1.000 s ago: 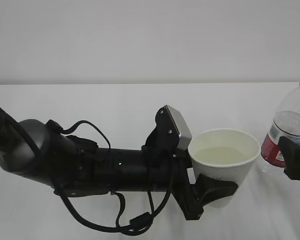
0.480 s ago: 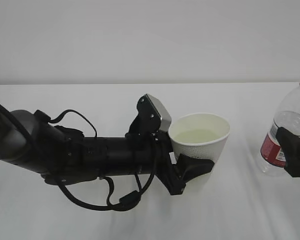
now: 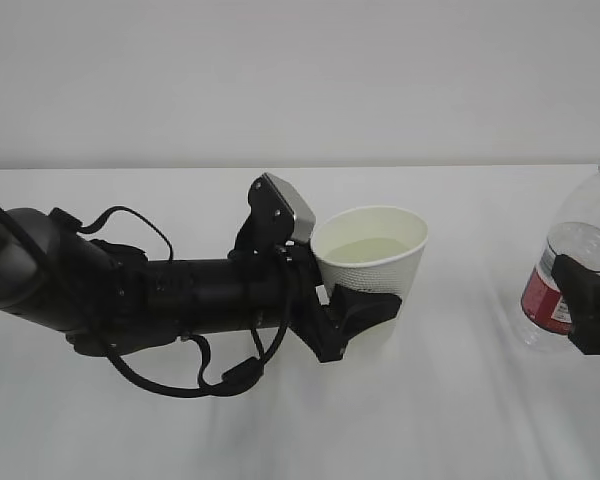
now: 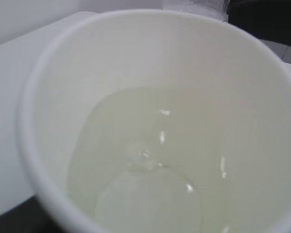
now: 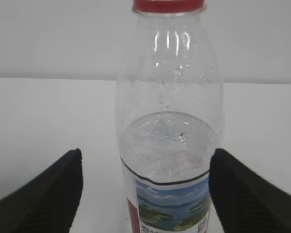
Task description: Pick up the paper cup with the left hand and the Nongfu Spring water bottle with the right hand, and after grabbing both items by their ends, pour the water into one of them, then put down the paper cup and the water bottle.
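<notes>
Two grippers at work. Left gripper (image 3: 365,310) clamped on the paper cup (image 3: 368,262), upright, low over the surface (image 3: 460,420), well to the left of the bottle. Water (image 4: 150,165) partway up inside; any tilt or jolt on setting down could slop it over the rim. Right gripper (image 5: 145,194) spread wide either side of the Nongfu Spring water bottle (image 5: 167,121), no contact visible; a clip on pulling back could topple the bottle standing at the surface's right edge.
</notes>
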Controlling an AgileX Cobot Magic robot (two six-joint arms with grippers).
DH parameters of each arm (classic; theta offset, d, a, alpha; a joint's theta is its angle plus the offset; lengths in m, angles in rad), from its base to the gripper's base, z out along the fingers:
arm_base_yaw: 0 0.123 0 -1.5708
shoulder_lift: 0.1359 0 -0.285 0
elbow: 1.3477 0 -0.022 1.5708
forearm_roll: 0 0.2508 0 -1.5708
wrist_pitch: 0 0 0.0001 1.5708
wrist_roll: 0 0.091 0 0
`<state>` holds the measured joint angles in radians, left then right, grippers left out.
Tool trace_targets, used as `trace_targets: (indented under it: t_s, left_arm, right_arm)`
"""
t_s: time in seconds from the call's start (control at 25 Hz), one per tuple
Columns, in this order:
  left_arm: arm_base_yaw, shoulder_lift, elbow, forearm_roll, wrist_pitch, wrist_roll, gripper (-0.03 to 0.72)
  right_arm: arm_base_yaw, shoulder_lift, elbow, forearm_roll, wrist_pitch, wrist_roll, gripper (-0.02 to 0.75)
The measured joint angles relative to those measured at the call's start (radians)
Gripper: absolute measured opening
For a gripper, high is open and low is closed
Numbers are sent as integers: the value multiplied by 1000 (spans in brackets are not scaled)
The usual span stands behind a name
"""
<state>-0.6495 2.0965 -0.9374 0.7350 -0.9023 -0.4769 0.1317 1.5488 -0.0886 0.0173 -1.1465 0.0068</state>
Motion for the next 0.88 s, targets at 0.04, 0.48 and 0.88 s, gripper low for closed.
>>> trace_targets:
  t_s: [0.04,0.48,0.88]
  left_arm:
    - [4,0,2,0,-7,0,492]
    - [164,0,134,-24,-199,7,492]
    - [337,0,216,-77,-204,76,492]
  right_arm:
    - [0,0,0,0,0,0,608]
    - [0,0,0,0,0,0,598]
    - [0,0,0,0,0,0,596]
